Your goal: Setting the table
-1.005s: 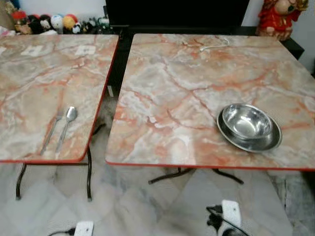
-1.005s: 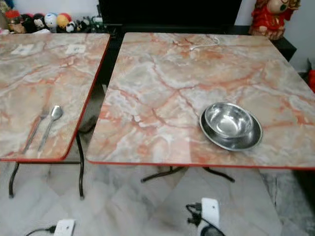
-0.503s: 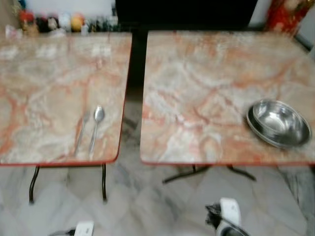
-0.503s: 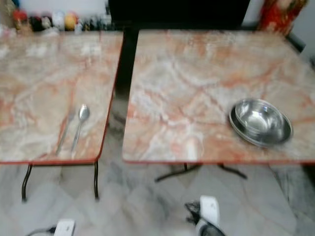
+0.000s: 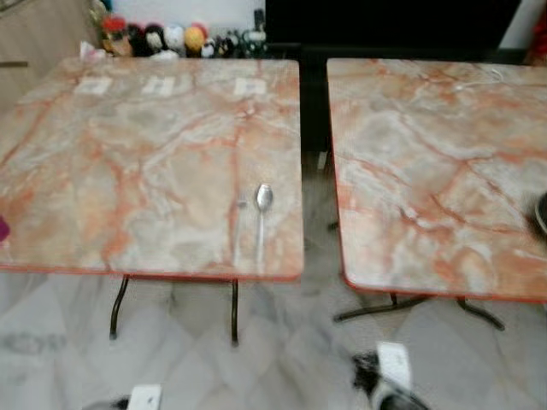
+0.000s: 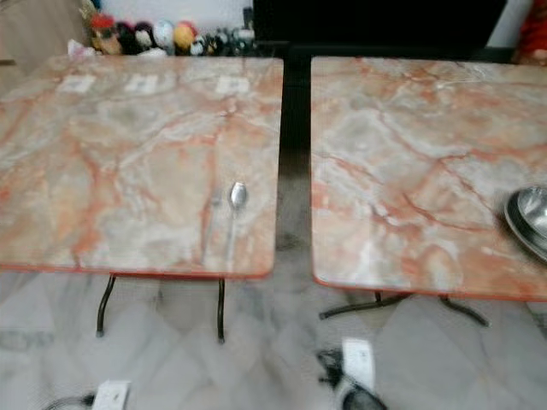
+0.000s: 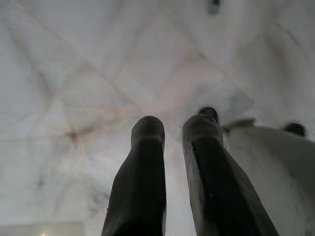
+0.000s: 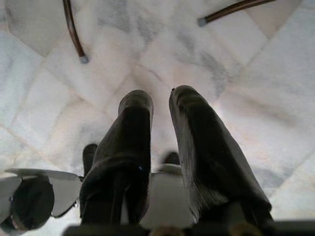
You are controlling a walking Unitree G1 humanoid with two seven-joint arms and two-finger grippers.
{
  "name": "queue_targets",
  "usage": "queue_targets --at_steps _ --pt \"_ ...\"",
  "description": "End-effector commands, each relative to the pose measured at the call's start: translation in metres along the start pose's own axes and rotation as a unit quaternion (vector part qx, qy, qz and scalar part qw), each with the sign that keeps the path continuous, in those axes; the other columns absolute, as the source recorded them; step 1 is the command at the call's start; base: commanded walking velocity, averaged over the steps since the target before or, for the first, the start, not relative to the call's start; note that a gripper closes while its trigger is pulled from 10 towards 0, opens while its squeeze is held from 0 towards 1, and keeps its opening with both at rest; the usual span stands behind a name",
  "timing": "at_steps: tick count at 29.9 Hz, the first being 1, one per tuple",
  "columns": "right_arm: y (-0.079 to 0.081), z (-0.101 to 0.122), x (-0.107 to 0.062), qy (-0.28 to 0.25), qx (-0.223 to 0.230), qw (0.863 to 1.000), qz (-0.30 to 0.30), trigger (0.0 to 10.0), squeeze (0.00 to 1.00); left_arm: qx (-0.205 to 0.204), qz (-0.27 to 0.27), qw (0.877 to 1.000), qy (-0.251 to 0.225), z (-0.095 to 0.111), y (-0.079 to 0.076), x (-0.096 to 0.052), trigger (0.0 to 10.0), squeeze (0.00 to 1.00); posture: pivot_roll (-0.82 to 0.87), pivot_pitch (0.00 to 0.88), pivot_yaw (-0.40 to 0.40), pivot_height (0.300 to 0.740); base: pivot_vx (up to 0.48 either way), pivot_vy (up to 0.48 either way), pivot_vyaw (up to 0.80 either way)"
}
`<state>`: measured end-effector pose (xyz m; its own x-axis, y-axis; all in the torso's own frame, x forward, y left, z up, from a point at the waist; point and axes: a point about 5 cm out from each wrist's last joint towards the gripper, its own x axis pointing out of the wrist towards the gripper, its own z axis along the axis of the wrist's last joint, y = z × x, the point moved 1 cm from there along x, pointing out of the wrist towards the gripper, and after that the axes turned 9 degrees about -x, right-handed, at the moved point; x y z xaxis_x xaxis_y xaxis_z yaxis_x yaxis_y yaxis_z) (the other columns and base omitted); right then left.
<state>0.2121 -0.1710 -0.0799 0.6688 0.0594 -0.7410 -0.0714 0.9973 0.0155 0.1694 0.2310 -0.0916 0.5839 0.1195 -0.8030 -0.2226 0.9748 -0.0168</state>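
While both my grippers (image 7: 172, 130) (image 8: 160, 101) hung nearly closed and empty, I needed to approach the spoon (image 5: 262, 213) squarely.

Glossy marble-patterned tabletops (image 5: 154, 162), a shiny metal spoon (image 5: 262, 205), polished metal bowl (image 6: 532, 218), smooth marble floor (image 6: 256, 359).

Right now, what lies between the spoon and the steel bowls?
In the right eye view: bare marble top beside the spoon, then the floor gap between the two tables, then more bare marble up to the bowls.
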Motion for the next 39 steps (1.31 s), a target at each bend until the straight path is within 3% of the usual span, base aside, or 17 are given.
queue_targets --at_steps 1,8,21,26,35,39 --pt "-0.007 -0.009 -0.003 0.012 0.007 1.000 -0.011 10.0 0.00 -0.008 0.000 1.000 0.013 -0.009 -0.001 -0.001 10.0 0.00 -0.07 0.076 0.019 0.740 0.000 0.435 0.00" --pt "-0.007 -0.010 -0.003 0.012 0.008 1.000 -0.011 10.0 0.00 -0.008 0.000 1.000 0.013 -0.009 -0.001 -0.001 10.0 0.00 -0.08 0.079 0.019 0.740 0.000 0.425 0.00" --pt "-0.006 -0.007 -0.003 -0.004 0.022 1.000 -0.019 10.0 0.00 -0.002 -0.003 1.000 0.011 -0.009 -0.001 -0.002 10.0 0.00 -0.08 0.073 0.018 0.740 0.000 0.000 0.00" --pt "-0.011 0.005 -0.003 -0.044 0.032 0.997 -0.050 10.0 0.00 -0.002 -0.003 1.000 0.011 -0.010 -0.002 -0.002 10.0 0.00 -0.08 0.064 0.007 0.740 0.000 0.000 0.00" --pt "-0.047 0.017 -0.015 -0.128 0.118 0.969 -0.174 10.0 0.00 0.002 -0.003 1.000 0.014 -0.012 -0.001 -0.002 10.0 0.00 -0.09 0.043 -0.003 0.740 0.000 0.000 0.00" --pt "-0.055 0.031 -0.025 -0.197 0.099 0.953 -0.210 10.0 0.00 0.005 -0.004 1.000 0.014 -0.013 -0.001 -0.003 10.0 0.00 -0.09 0.032 -0.006 0.740 0.000 0.000 0.00"
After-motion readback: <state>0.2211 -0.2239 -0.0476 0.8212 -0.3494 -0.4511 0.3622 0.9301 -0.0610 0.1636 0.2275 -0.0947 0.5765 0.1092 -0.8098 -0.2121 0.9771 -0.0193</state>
